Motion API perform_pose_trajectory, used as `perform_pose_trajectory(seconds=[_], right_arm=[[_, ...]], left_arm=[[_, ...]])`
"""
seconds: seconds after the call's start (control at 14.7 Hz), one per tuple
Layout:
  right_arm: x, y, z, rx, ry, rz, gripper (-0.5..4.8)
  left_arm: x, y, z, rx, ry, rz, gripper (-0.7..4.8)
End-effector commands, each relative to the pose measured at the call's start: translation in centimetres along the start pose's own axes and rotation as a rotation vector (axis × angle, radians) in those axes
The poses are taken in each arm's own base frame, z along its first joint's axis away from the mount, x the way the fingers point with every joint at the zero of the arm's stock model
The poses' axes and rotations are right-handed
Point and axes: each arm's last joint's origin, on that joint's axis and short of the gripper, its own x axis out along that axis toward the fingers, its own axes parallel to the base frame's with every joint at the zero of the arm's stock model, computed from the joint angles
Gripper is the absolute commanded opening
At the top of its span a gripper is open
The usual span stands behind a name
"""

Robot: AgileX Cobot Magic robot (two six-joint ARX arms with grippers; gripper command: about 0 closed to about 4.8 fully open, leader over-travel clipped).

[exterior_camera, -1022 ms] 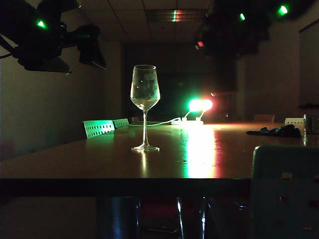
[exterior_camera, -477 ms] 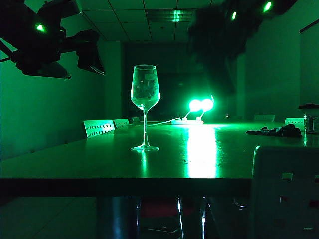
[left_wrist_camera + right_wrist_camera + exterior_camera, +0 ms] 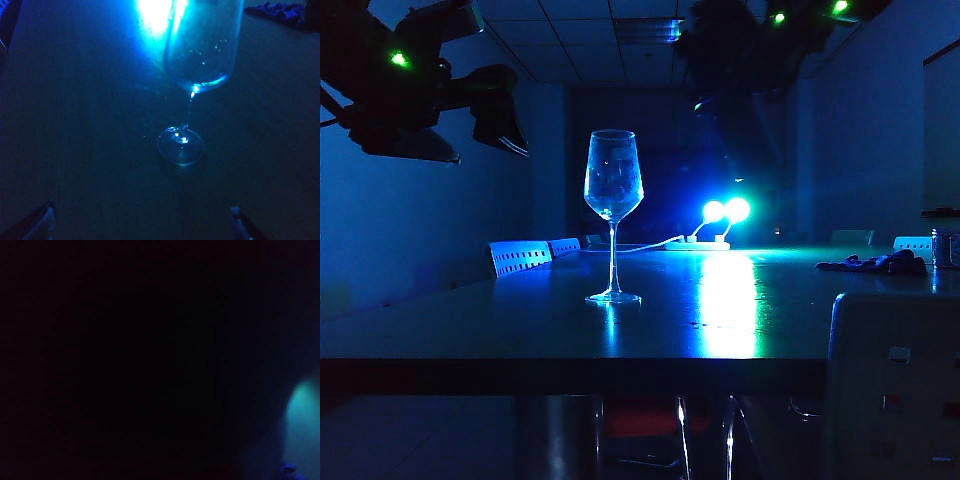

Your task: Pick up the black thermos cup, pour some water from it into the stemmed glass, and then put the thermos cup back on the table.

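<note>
Clear stemmed glass [image 3: 613, 190], blue-lit glossy table [image 3: 470, 320].

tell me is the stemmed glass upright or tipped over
Upright: the stemmed glass stands on its round foot on the table, stem vertical, bowl on top.

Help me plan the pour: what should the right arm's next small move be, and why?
Probably lower the right gripper toward the rim of the stemmed glass: it hangs high, right of the upright glass; what it holds is too dark to tell. The open left gripper hovers upper left, apart.
</note>
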Motion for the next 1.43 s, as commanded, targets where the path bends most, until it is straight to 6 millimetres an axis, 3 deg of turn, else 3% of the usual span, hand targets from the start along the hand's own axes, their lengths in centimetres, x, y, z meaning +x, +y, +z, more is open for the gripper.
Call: perform_pose_trajectory(seconds=[0.07,0.27,0.54,0.82,1.09,1.23,1.43], right_arm=[[0.3,1.2,1.6,-0.114,-0.116,-0.018,0.81],[1.7,1.9,1.7,-0.133,-0.125,-0.035,0.81],[1.9,1.9,1.8,-0.196,-0.118,-0.07,0.81],[1.9,1.9,1.7,-0.286,-0.112,-0.076,0.81],[2.6,2.3,0.9,-0.409,-0.128,-0.088,0.81],[2.7,2.3,0.8,-0.409,-0.128,-0.088,0.81],[2.7,2.3,0.8,-0.435,-0.134,-0.093,0.81]], left_arm=[[0.0,0.0,0.3,0.008,-0.016,0.001,4.79],[0.0,0.0,0.3,0.008,-0.015,0.02,4.79],[0.0,0.0,0.3,0.008,-0.017,0.02,4.79],[0.0,-0.1,2.9,0.012,-0.212,-0.005,4.79],[3.0,0.0,5.9,0.018,-0.187,-0.002,4.79],[4.6,0.0,5.9,0.016,-0.163,-0.006,4.79],[5.6,0.0,5.2,0.016,-0.136,-0.009,4.79]])
